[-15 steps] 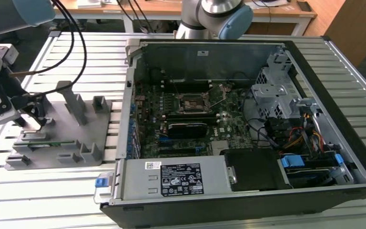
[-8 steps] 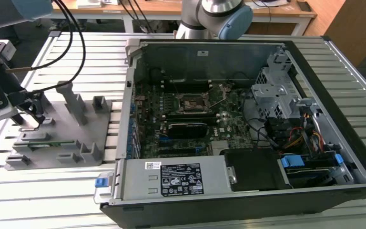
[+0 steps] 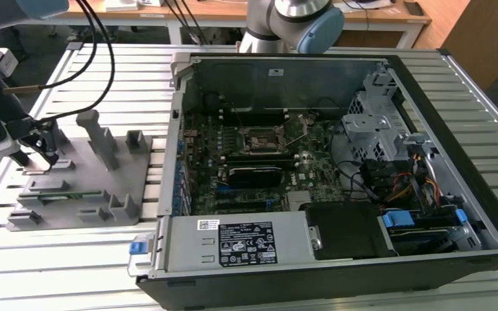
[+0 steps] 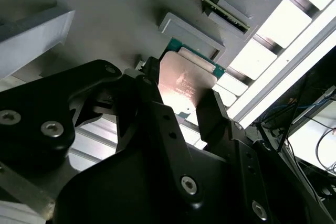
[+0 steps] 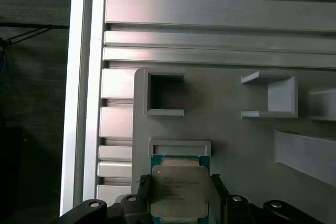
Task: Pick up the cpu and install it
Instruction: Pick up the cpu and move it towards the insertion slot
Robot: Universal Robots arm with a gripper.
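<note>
Gripper (image 5: 180, 183) is closed on the cpu (image 5: 178, 192). In both wrist views the black fingers (image 5: 144, 188) press on two opposite edges, with the silver-grey lid between them and the green rim showing at the free edge. In the second wrist view the gripper (image 4: 181, 98) shows the same pinch on the cpu (image 4: 185, 80), one finger on each side. The chip sits at or just over its shallow walled pocket (image 5: 180, 146) on the grey fixture plate (image 5: 231, 129). Can't tell if it has cleared the pocket. An empty square pocket (image 5: 164, 94) is just beyond it on the same plate. In the exterior view the gripper (image 3: 37, 159) is low over the plate's (image 3: 102, 188) corner on the exterior view's left, fingers pointing down, and the chip itself is too small to make out there. The plate lies on a slatted aluminium table (image 3: 102, 78). To the exterior view's right, well apart from the gripper, is an open computer case (image 3: 284, 70) lying on its side. The black socket frame (image 3: 262, 138) sits mid-motherboard and a black rectangular module (image 3: 253, 173) is just beside it. A silver power supply (image 3: 231, 241) is at the case's near edge. Arm base (image 3: 294, 23) stands behind the case.
</note>
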